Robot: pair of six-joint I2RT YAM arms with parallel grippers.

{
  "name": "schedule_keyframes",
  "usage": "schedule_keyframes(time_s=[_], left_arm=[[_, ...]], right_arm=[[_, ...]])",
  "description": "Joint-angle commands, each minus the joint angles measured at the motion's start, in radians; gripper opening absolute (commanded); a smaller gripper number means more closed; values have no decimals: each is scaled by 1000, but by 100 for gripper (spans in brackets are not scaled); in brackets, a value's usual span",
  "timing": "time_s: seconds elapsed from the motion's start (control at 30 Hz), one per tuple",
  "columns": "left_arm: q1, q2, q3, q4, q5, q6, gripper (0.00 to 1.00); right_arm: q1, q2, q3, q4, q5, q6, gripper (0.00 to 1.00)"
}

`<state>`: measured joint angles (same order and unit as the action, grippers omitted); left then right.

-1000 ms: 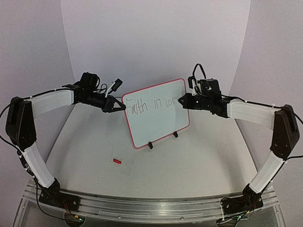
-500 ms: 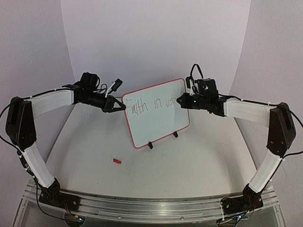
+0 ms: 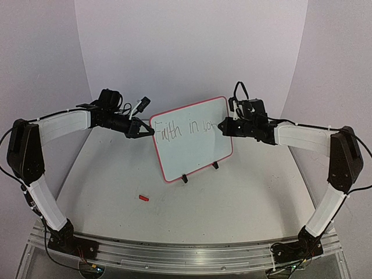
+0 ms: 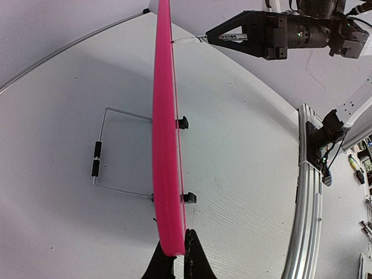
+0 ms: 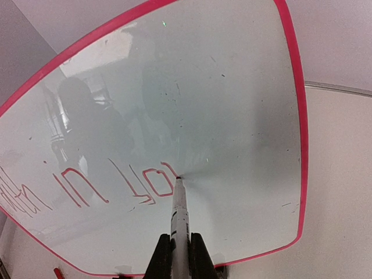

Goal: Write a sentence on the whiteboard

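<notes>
The whiteboard (image 3: pixel 192 139) with a red-pink rim stands upright on two black clip feet at the table's middle back. It shows edge-on in the left wrist view (image 4: pixel 165 133) and face-on in the right wrist view (image 5: pixel 192 110). The sentence (image 3: pixel 183 129) reads "Faith in yo" in one line, with part of another letter; in the right wrist view (image 5: pixel 87 189) it shows the right way up, tilted. My left gripper (image 4: pixel 174 256) is shut on the board's left edge. My right gripper (image 5: pixel 180 256) is shut on a white marker (image 5: pixel 179 215), its tip touching the board just after the "o".
A small red marker cap (image 3: pixel 143 198) lies on the table in front of the board, left of centre. A wire stand (image 4: pixel 104 157) props the board from behind. The table's metal front rail (image 3: pixel 186 253) runs along the near edge.
My right gripper has shifted slightly left along the board with the marker, adding a stroke after "yo". The left arm and the board have not moved.
</notes>
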<state>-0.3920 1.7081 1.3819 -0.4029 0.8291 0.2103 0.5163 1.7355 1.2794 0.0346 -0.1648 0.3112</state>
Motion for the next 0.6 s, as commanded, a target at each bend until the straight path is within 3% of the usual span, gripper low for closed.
schedule_keyframes(time_s=[0.0,0.57], left_arm=[[-27,3,9,-78,-5,38,0],[-27,-1,9,-79,-6,39,0]], right_arm=[[-2,6,-6,-1,33,-4,0],[-3,17,91,-16,83,-24,0]])
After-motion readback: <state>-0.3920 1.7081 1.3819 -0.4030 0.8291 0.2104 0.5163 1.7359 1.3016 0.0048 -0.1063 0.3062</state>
